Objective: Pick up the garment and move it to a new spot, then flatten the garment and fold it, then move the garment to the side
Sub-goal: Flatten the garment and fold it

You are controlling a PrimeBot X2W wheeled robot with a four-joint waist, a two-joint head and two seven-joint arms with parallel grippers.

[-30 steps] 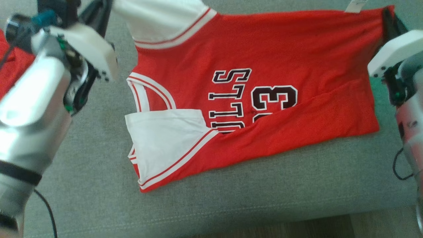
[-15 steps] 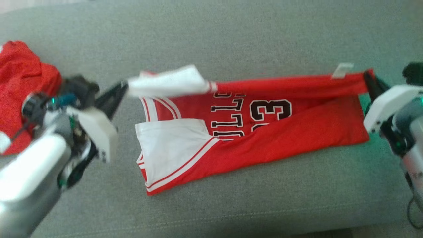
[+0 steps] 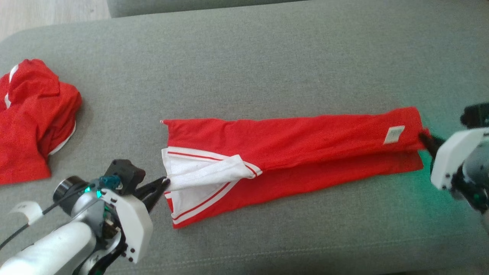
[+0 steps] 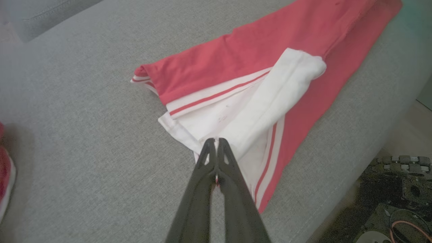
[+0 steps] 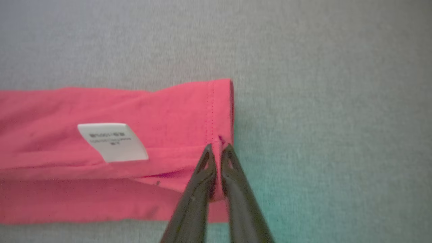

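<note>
so: l gripper (image 3: 165,180) + r gripper (image 3: 423,135) tight on garment (image 3: 305,141) ends

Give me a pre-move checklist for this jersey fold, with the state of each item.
1. The left gripper shut on the white sleeve of the jersey: ok.
2. The right gripper shut on the hem corner: ok.
3. Red top flap lies flat along the strip: ok.
4. Sleeve flat: not ok, it is bunched into a roll.
5. Jersey apart from the other red garment: ok.
6. Jersey wholly on the sofa, short of its front edge: ok.
</note>
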